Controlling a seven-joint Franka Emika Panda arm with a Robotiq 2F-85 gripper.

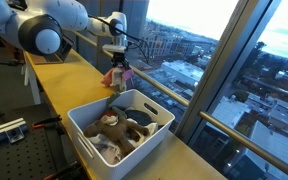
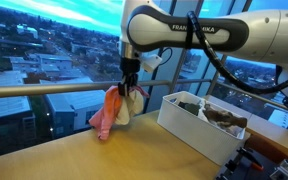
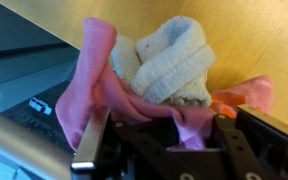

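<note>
Fingers [image 3: 92,150] gripping a pink cloth [image 2: 106,115] and a white sock [image 2: 125,108].
The fingers were closed on the pink cloth, with the white sock bunched against it, low over the yellow counter [image 2: 74,155] by the window. In an exterior view, a filled white bin [image 2: 189,125] stood at four o'clock from them.

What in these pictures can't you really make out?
Tips of the claw: wrist view, buried in the pink cloth it grips and hidden by the white knitted cloth bunched over it.
Things at the bottom of the white bin: in an exterior view, hidden under those on top.
Orange scrap: wrist view, mostly hidden behind the pink cloth.
</note>
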